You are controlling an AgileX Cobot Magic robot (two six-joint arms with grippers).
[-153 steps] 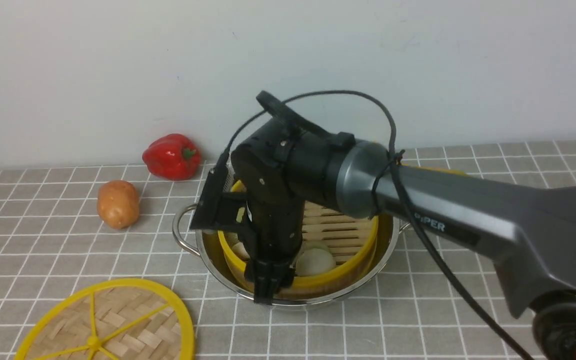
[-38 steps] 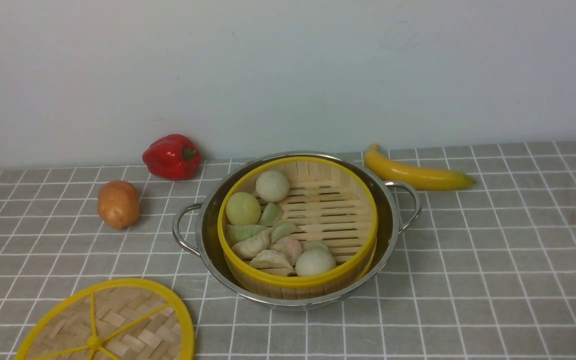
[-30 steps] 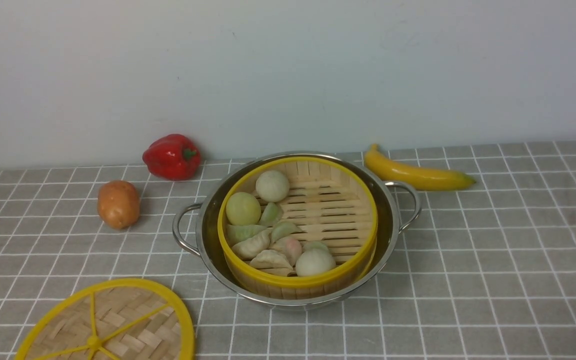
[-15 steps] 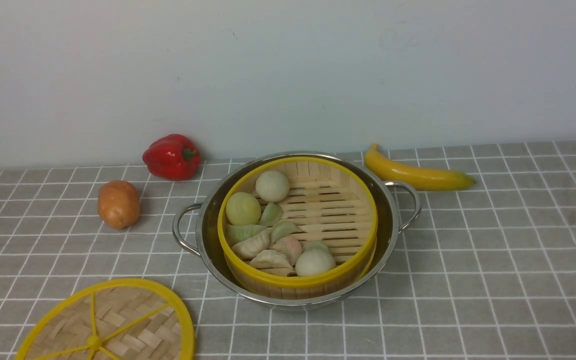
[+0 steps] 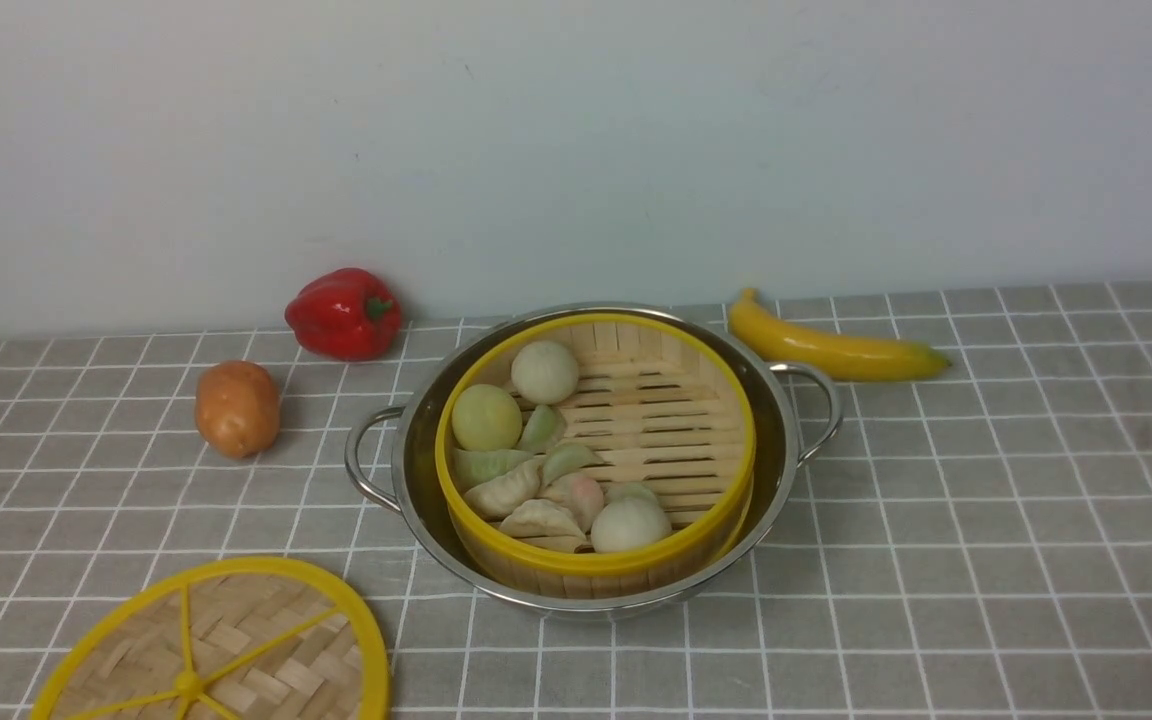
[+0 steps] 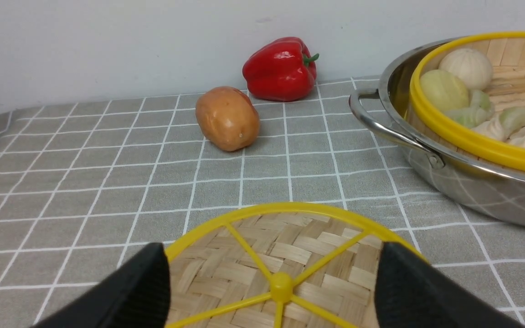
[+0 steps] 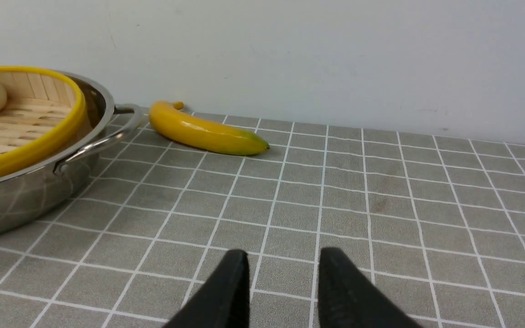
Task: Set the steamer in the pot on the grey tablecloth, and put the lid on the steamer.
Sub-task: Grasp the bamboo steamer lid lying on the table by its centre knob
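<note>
lying below wide-spread left fingers (image 6: 130,291), the lid (image 6: 285,259), steamer (image 6: 472,141) in pot (image 6: 472,193)

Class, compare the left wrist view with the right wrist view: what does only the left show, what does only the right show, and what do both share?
Only the left wrist view: the woven lid lying flat, the potato, the red bell pepper, and the left gripper, jaws wide open over the lid. Only the right wrist view: the banana and the right gripper, jaws slightly apart, holding nothing. Both: the pot with the steamer seated inside, the grey tablecloth and the wall.
</note>
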